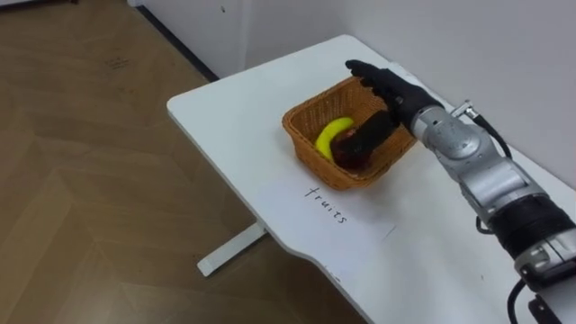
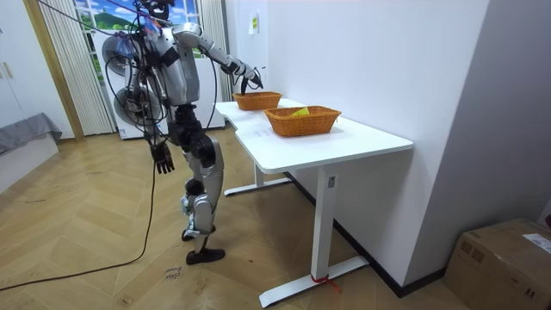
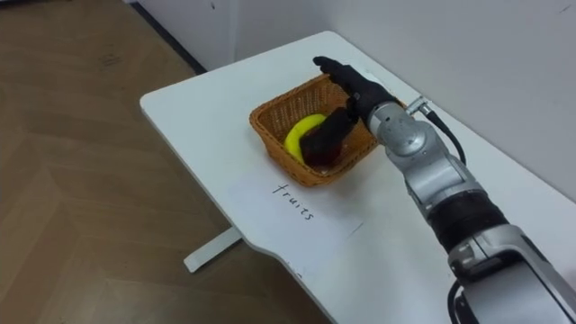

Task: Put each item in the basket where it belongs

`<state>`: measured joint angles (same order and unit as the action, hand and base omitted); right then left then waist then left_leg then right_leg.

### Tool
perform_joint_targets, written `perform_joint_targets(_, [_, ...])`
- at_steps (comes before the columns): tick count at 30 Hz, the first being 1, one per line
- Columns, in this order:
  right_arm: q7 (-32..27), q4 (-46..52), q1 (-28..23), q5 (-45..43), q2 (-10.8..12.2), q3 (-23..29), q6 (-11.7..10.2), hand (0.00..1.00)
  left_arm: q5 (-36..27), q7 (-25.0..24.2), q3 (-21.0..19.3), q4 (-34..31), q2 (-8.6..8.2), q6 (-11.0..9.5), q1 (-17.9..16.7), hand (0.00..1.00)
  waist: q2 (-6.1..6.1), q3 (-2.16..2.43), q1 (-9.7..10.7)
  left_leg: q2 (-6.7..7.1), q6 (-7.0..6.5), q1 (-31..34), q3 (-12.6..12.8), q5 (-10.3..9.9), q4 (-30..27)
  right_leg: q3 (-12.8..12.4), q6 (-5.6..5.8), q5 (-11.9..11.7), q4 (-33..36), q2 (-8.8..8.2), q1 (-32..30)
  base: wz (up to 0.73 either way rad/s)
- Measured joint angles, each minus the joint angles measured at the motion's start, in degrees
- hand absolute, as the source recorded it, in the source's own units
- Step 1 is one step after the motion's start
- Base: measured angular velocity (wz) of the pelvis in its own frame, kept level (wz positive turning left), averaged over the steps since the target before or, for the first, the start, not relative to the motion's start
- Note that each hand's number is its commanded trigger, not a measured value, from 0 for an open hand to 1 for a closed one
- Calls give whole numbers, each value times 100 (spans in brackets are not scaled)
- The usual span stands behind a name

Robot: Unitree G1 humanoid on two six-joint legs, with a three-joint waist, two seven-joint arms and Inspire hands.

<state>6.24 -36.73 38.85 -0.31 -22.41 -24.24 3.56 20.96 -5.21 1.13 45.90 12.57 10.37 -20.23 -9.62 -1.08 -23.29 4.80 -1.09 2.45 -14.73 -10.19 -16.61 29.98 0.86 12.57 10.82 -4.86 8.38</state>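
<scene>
— Where is the fruit?
— Both pieces are in the wicker basket (image 1: 315,160) in front of you. A banana (image 1: 335,135) curves along its left side, with a dark red fruit (image 1: 353,155) just beside it. You can't tell what the red fruit is, because the thumb of your right hand (image 1: 391,90) lies across it and hides most of it.
— Is that hand gripping it?
— Its fingers are stretched straight out over the far rim, and none are curled round the fruit. You cannot tell whether the thumb presses or only rests on it.
— How much room is there?
— The basket sits near the end of the smooth white table (image 1: 225,108), with bare top to its left. A handwritten paper label (image 1: 328,205) lies on the near side. The wood floor (image 1: 90,180) lies past the edge, and the wall (image 1: 504,45) is close behind the hand.
— And the other side?
— In the room view your left hand (image 2: 161,158) hangs loose-fingered by the thigh, well apart from the table. A second basket (image 2: 303,124) stands further along the table. The yellow thing in it is too small to name.
</scene>
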Motion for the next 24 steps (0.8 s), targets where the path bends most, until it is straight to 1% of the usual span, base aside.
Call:
perform_joint_targets(2, [0, 185, 0, -144, -1, 159, 0, 0, -5, -4, -41, -32, -23, 0, 7, 0, 6, 0, 118, -11, -1, 11, 39, 1, 8, -31, -4, -2, 29, -2, -19, -16])
perform_joint_targets(4, [-3, 356, 0, -244, -10, 341, -1, 0, 1, 3, -69, -27, -23, -2, 77, 0, 71, -7, 279, -17, -5, -18, 96, 1, 31, -89, -3, -2, 90, -3, -26, -12])
perform_joint_targets(5, [-3, 428, 0, -273, -27, 365, -1, 0, -3, 5, -84, -27, -18, -4, 108, 0, 77, -5, 334, -17, -7, -22, 103, 2, 31, -90, -3, -2, 90, -3, -28, -8])
perform_joint_targets(6, [-3, 602, 0, -327, -70, 383, -1, 0, -5, 17, -88, -24, 9, -17, 147, 0, 95, -6, 445, -16, -15, -53, 125, 7, 41, -107, -3, -2, 93, -6, -32, -14])
perform_joint_targets(8, [-3, 822, -3, -430, -84, 473, -5, 0, -4, 81, -85, -19, 33, -48, 145, 0, 147, -3, 581, -18, -32, -106, 197, 17, 104, -156, -1, -4, 97, -14, -7, -15])
perform_joint_targets(9, [-13, 914, -2, -411, -95, 586, -29, 0, -5, 112, -85, -23, 37, -59, 158, 0, 171, 23, 677, -13, -38, -123, 202, 20, 118, -159, 3, -6, 97, -25, 7, 0])
perform_joint_targets(10, [-37, 978, -2, -344, -157, 674, -59, 0, -4, 128, -88, -40, 42, -88, 184, 0, 167, 45, 764, -8, -45, -151, 204, 24, 132, -167, 6, -8, 96, -30, 28, 0])
perform_joint_targets(11, [-52, 1005, -2, -313, -187, 727, -59, 0, -4, 134, -88, -59, 45, -101, 190, 0, 182, 38, 806, -10, -47, -186, 208, 23, 137, -184, 7, -8, 92, -30, 52, 0])
perform_joint_targets(12, [-105, 1053, -2, -300, -229, 815, -59, 0, -4, 176, -85, -122, 39, -111, 218, 0, 211, 46, 917, -11, -58, -217, 214, 16, 139, -230, 9, -9, 90, -24, 85, -9])
perform_joint_targets(13, [-170, 1118, -2, -300, -257, 925, -65, 0, -4, 236, -85, -139, 16, -113, 225, 0, 242, 55, 980, -20, -61, -255, 272, 14, 152, -311, 9, -9, 90, -16, 81, -16])
perform_joint_targets(14, [-201, 1155, -2, -300, -257, 1000, -71, 0, -3, 245, -86, -149, 5, -113, 235, 0, 244, 55, 996, -21, -61, -290, 314, 13, 173, -343, 9, -9, 92, -12, 80, -29])
perform_joint_targets(15, [-271, 1253, -3, -297, -274, 1079, -81, 0, -3, 245, -86, -163, -5, -119, 235, 0, 278, 62, 1054, -33, -61, -322, 373, 14, 200, -438, 7, -10, 93, -4, 75, -27])
perform_joint_targets(16, [-304, 1332, -4, -265, -284, 1170, -106, 0, -3, 243, -86, -165, -5, -121, 235, 0, 311, 79, 1159, -37, -62, -351, 397, 14, 199, -472, 6, -11, 98, -5, 79, -20])
perform_joint_targets(17, [-329, 1369, -4, -239, -288, 1218, -107, 0, -3, 243, -87, -172, -4, -121, 235, 0, 327, 86, 1206, -38, -62, -367, 407, 14, 202, -482, 7, -11, 107, -8, 84, -14])
perform_joint_targets(19, [-416, 1469, -4, -199, -401, 1338, -112, 0, 0, 247, -90, -222, -14, -127, 245, 0, 380, 115, 1329, -63, -72, -422, 511, 19, 305, -591, 7, -10, 138, -13, 78, -21])
perform_joint_targets(20, [-436, 1467, -4, -197, -417, 1398, -113, 0, -1, 247, -91, -244, -14, -127, 248, 0, 385, 117, 1343, -98, -74, -437, 536, 17, 307, -618, 7, -10, 144, -12, 79, -24])
perform_joint_targets(21, [-525, 1456, -4, -193, -456, 1497, -113, 0, -1, 255, -95, -281, -13, -144, 260, 0, 397, 109, 1371, -109, -77, -470, 583, 14, 321, -655, 7, -11, 171, -12, 74, -19])
perform_joint_targets(23, [-602, 1459, -4, -48, -477, 1744, -112, 0, -6, 255, -111, -285, -15, -189, 303, 0, 395, 110, 1496, -120, -83, -480, 629, 9, 321, -707, 7, -11, 175, -10, 55, -16])
perform_joint_targets(24, [-655, 1526, -7, 100, -480, 1962, -112, 0, -6, 252, -115, -295, -15, -213, 313, 0, 404, 109, 1529, -134, -92, -492, 689, 0, 319, -765, 6, -11, 185, -8, 22, -25])
